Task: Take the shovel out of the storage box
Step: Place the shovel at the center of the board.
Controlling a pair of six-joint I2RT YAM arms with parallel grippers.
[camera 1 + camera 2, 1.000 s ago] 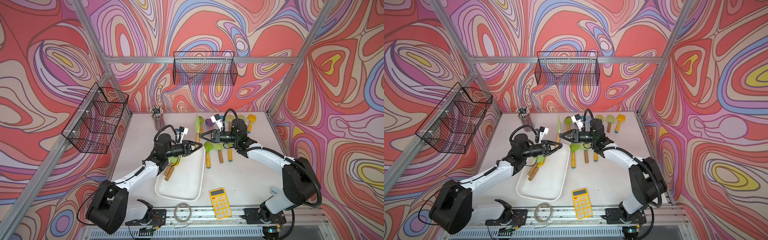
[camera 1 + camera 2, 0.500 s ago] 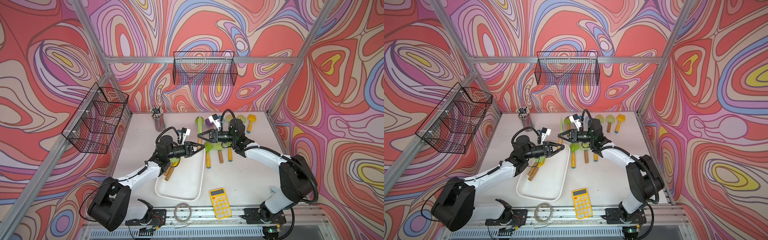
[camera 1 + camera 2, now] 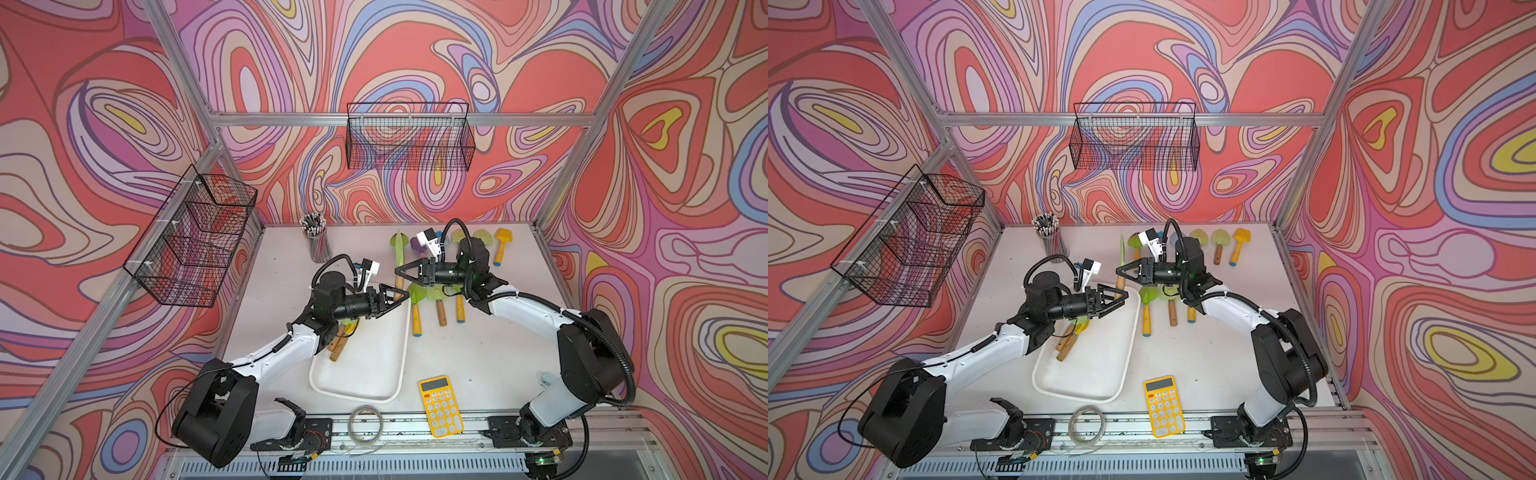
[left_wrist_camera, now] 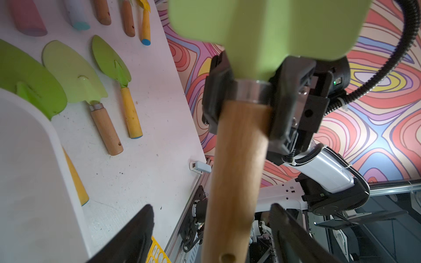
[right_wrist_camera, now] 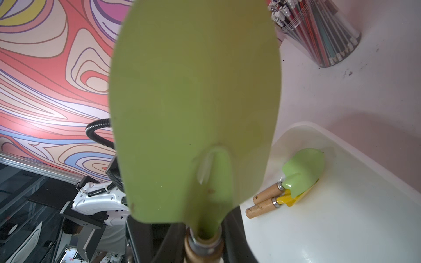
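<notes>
Green shovel in the air between my two pincers, out of the storage box.

The white storage box lies on the table with two small wooden-handled shovels lying in it. The green one hangs near its far corner. My right pincer clenches the shovel at its metal collar. My left pincer stands released, its fingers on either side of the wooden handle, apart from it.
</notes>
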